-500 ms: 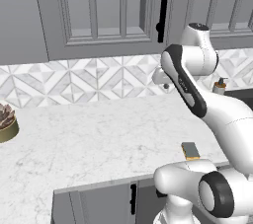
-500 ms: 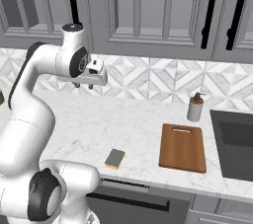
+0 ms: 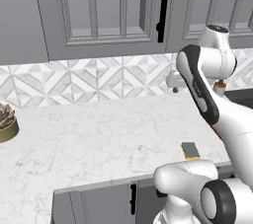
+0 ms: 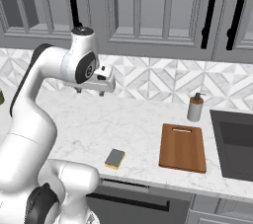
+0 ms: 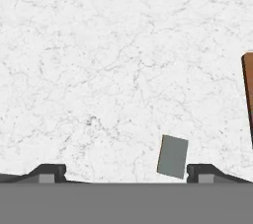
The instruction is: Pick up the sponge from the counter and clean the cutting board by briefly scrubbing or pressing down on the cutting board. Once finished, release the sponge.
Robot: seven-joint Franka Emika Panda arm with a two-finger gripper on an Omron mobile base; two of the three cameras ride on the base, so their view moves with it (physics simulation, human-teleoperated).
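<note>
Near the front edge of the white marble surface point(image 4: 99, 119): the sponge point(image 4: 114, 158), lying flat, dark grey-green layer up, yellow-orange body showing along its near side. Free on all sides, nothing touching it. Seen in the hand view as a small grey rectangle point(image 5: 173, 156), slightly skewed, low in the picture and close to one finger tip.

Likely light and soft, bound to squash a little under a pinch; no fragility to worry about. Rough top layer and porous flanks, so probably good friction and little risk of slipping. Best taken across the short width, pads on the two long yellow flanks, low enough to catch the body rather than only the thin scouring layer. A turn of the wrist probably needed to square up with its skew.

Just beyond and to the right: the cutting board point(image 4: 182, 147), reddish-brown, flat, thin, well apart from the sponge, handle slot at its far end. Stiff and unlikely to shift much under a gentle press, though possibly prone to sliding on smooth marble.

Farther back: a beige soap bottle point(image 4: 195, 107) near the board's far end.

Highest and farthest: the end effector point(image 4: 90, 91), held up over the surface near the backsplash, fingers spread wide, holding nothing.
</note>
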